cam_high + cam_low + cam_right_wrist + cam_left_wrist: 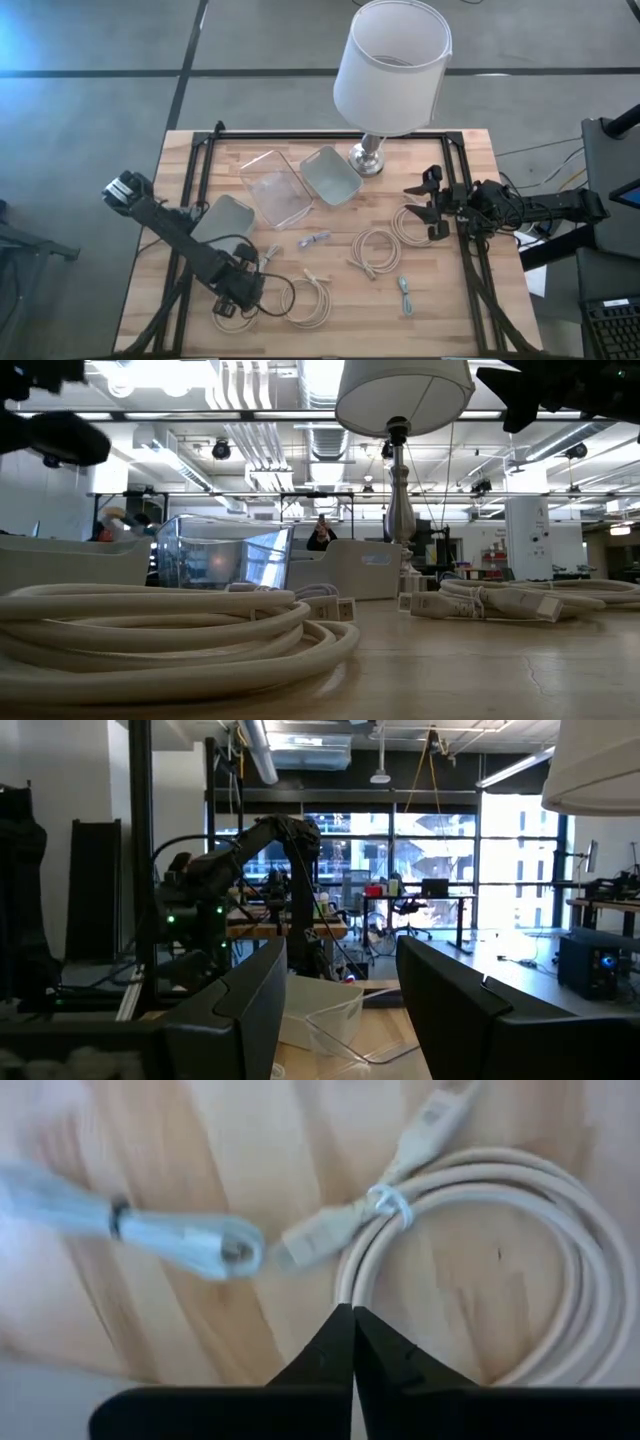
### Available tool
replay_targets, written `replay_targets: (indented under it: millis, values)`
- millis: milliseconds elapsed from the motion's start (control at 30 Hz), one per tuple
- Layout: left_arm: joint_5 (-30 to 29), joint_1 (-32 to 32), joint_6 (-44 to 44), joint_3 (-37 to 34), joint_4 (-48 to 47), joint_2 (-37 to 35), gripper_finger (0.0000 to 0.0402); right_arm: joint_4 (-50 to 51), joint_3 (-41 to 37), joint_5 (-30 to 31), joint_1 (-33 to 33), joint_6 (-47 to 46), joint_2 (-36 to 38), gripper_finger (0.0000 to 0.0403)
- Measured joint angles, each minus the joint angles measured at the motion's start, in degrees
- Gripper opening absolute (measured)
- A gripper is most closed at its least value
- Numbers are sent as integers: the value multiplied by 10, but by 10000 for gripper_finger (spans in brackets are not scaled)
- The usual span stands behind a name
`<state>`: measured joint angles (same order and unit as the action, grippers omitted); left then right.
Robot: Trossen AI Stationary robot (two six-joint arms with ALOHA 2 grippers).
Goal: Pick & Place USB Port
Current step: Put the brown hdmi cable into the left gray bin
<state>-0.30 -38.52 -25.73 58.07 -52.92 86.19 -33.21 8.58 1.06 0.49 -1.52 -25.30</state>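
Left gripper (243,287): low at the near-left of the table (440,310), fingers pressed together with nothing visibly pinched between them; in the left wrist view the tips (352,1342) meet just short of a coiled cream cable.
Coiled cable at the left gripper (520,1270): flat on the wood, its tied plug ends just beyond the fingertips; a pale blue cable (150,1230) lies beside it.
Grey tray (222,222): left, just beyond the left arm; no cable can be seen in it.
Clear bin (275,188): far centre, apparently holding nothing.
Second grey tray (329,174): beside the lamp (390,70), also looks bare.
Loose cables: small bundle (314,240), coil (377,250) and blue cable (406,296) across the middle, all on the table.
Right gripper (432,205): right side, raised above a coil (408,224), fingers spread, holding nothing.
Progress: judged early; nothing appears placed, every cable still to be picked and binned.
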Motion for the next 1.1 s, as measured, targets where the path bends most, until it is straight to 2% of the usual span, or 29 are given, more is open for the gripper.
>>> replay_targets:
  millis: [67, 167, 467, 633, 767, 867, 967, 1100]
  values:
    - [21, 2, -41, -10, 3, 0, 16, 0, 0, 0, 0, 1, 0, 187]
    - [43, 1, -46, -31, 20, 8, 43, 0, 0, 0, 0, 2, 0, 187]
    - [43, 2, -47, -59, 76, 36, 181, 0, 0, 0, 0, 2, 0, 187]
    - [8, 1, -46, -68, 92, 45, 219, 0, 0, 0, 0, 2, 0, 187]
    - [6, 1, -52, -88, 127, 51, 213, 1, 0, 0, 0, 2, 0, 187]
    - [4, 1, -43, -91, 130, 51, 186, 2, 0, 0, 0, 1, 0, 187]
    - [4, 2, -27, -89, 132, 50, 133, 2, 0, 0, 0, 2, 0, 187]
    - [7, 4, -14, -82, 140, 49, 41, 2, 0, 0, 0, 2, 0, 187]
